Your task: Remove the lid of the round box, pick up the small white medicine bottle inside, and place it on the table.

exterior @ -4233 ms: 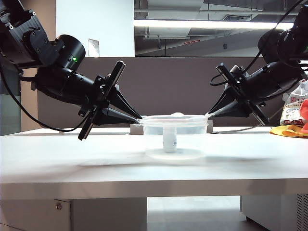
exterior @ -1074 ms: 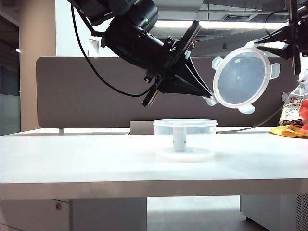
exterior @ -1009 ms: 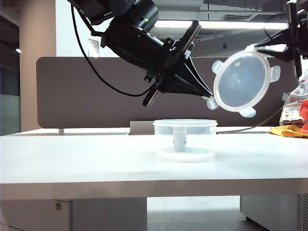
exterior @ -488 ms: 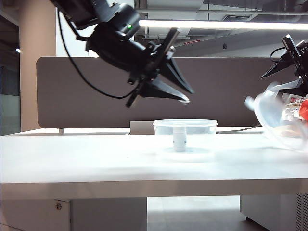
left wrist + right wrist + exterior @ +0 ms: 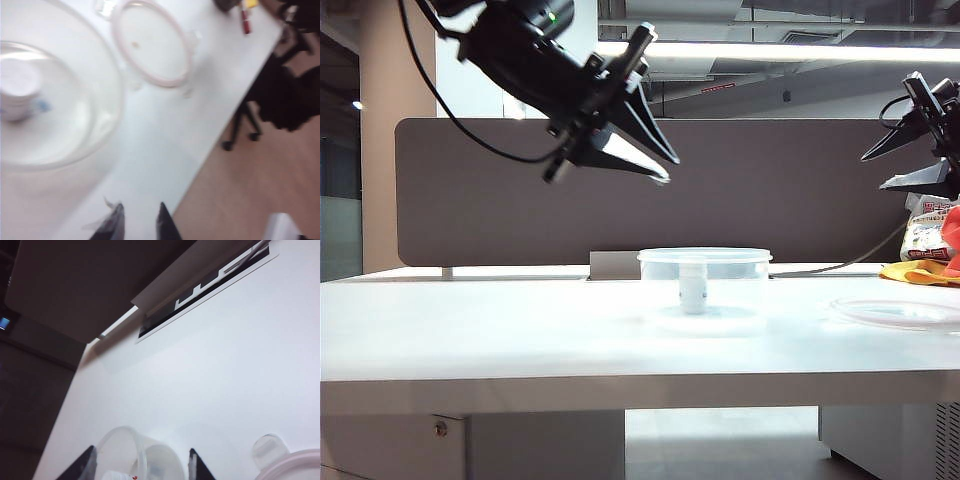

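Note:
The round box [image 5: 705, 268] stands uncovered in the middle of the table [image 5: 520, 330], with the small white medicine bottle [image 5: 693, 285] upright inside it. The lid [image 5: 900, 313] lies flat on the table to the right of the box. My left gripper [image 5: 670, 172] hangs high above and left of the box, nearly closed and empty. My right gripper [image 5: 873, 172] hovers above the lid at the far right, open and empty. In the left wrist view the left gripper [image 5: 140, 212] faces the table edge, with the box [image 5: 75, 145], bottle [image 5: 17, 90] and lid [image 5: 152, 42] beyond. The right gripper [image 5: 141, 455] frames the distant box [image 5: 125, 445].
A dark partition panel [image 5: 500, 190] runs along the table's back edge, with a cable slot [image 5: 200, 295] in front of it. A yellow cloth [image 5: 920, 272] and a bag [image 5: 925, 235] lie at the far right. An office chair [image 5: 250, 135] stands on the floor beyond the table edge.
Both grippers have let go of the lid, which dropped from the air onto the table at the right. The left gripper swung up and to the left; the right gripper opened wide.

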Tool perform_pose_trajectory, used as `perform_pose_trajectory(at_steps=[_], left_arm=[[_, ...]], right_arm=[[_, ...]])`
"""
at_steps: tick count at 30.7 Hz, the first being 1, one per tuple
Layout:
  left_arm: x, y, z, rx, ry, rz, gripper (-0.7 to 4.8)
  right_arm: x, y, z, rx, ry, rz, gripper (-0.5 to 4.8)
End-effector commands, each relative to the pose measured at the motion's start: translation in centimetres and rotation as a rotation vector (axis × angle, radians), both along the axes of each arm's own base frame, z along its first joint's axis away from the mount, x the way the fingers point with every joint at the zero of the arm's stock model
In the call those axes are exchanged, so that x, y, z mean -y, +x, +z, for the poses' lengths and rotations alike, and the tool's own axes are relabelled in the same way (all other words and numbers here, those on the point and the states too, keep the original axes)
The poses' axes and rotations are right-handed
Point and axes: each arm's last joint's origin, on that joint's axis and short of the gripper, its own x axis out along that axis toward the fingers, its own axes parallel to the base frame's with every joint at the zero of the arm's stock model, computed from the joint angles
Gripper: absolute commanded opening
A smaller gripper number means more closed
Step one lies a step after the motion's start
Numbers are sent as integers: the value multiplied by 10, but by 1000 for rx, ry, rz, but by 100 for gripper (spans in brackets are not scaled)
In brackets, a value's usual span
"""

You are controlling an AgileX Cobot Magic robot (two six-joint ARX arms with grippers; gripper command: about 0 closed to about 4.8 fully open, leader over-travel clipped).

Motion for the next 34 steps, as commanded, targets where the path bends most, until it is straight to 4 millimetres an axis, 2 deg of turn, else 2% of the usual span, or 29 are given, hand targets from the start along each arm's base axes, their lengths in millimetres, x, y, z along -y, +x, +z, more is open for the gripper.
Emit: perform_pose_trajectory(at_steps=[1,7,18,21,23,29,34], left_arm=[[-8,-10,15,83,90,21,88],[-21,-28,35,153,221,54,88],[-36,-48,78,165,433,35,89],[-39,-52,95,196,465,32,89],[-40,-54,104,212,468,32,89],[-42,-58,119,243,462,28,89],[-42,-58,122,265,467,27,89]], right_arm=[[-9,-3,13,60,-49,30,234],[-43,-8,29,142,-182,86,234],[-138,-23,42,128,-488,169,236],[-161,-27,52,139,-638,174,281],[-173,-30,60,145,-689,157,285],[-187,-31,80,177,-700,151,284],[-192,-22,74,60,-736,184,284]])
